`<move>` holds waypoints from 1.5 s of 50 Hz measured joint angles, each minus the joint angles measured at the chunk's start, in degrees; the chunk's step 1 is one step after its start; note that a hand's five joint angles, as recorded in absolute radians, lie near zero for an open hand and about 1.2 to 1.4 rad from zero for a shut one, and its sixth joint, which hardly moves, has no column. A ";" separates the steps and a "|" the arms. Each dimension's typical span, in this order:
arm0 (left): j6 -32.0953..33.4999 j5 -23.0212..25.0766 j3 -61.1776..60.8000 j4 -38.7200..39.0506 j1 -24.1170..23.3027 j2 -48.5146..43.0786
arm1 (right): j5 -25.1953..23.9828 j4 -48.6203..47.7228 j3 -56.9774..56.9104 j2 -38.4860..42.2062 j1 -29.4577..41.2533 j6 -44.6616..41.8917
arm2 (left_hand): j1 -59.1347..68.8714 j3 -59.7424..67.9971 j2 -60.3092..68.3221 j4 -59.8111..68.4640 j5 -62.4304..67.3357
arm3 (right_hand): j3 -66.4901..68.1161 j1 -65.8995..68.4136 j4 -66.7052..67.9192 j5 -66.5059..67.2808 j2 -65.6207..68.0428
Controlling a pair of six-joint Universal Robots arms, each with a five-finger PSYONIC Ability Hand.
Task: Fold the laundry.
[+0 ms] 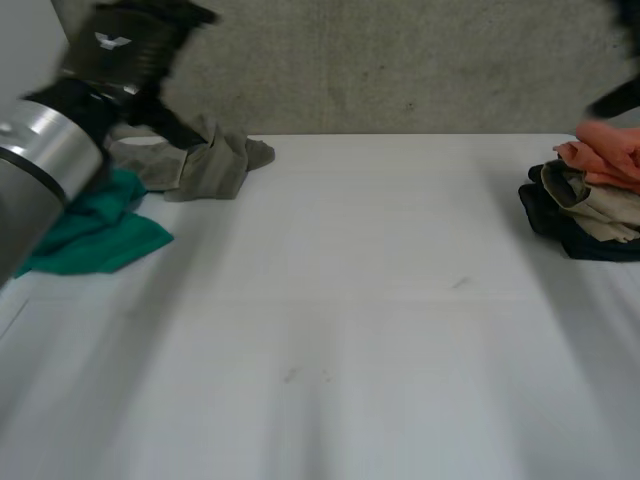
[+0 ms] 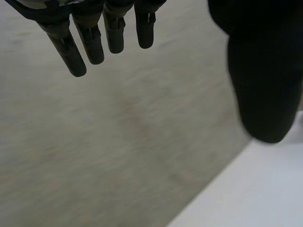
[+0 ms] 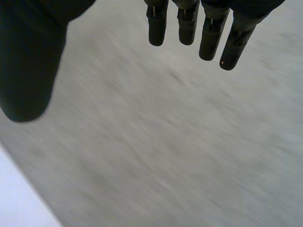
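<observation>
A pile of unfolded laundry lies at the table's far left: a green cloth [image 1: 100,232] and a crumpled grey-beige garment [image 1: 205,165] behind it. At the far right sits a stack with a salmon cloth [image 1: 612,150] on top, a beige piece [image 1: 595,208] under it and a dark one [image 1: 570,238] at the bottom. My left arm [image 1: 45,160] is raised above the left pile. My left hand [image 2: 90,42] is open with straight fingers and holds nothing. My right hand [image 3: 189,23] is also open and empty. Both hands face the grey wall.
The white table [image 1: 340,320] stretches wide between the two piles. A grey concrete wall [image 1: 400,60] runs behind its far edge. A strip of the table's edge [image 2: 255,189] lies beneath the left hand's thumb.
</observation>
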 measured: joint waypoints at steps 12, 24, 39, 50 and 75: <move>12.26 -0.82 7.17 4.55 19.74 -18.81 | -0.46 4.91 14.50 4.47 17.14 -8.98 | 0.00 -0.01 0.00 0.00 0.00 | 0.00 0.00 0.00 0.00 0.00; 31.16 5.35 19.73 4.42 25.94 -43.03 | 3.54 8.00 17.99 8.67 17.46 -14.34 | 0.23 0.14 0.19 0.27 0.02 | 0.00 0.00 0.00 0.00 0.00; 29.59 3.53 22.19 6.87 21.05 -43.84 | 3.83 7.78 19.42 8.62 17.18 -13.95 | 55.34 55.88 56.68 56.91 52.70 | 0.00 0.00 0.00 0.00 0.00; 9.32 4.42 1.12 13.04 1.95 -18.65 | 7.18 7.67 18.79 8.09 15.42 -13.63 | 55.34 55.95 56.79 56.93 52.70 | 0.00 0.00 0.00 0.00 0.00; -3.51 3.92 -4.70 12.66 -20.46 -11.77 | 13.98 8.75 16.44 7.20 11.10 -13.22 | 0.75 1.19 1.30 1.08 -0.05 | 0.00 0.00 0.00 0.00 0.00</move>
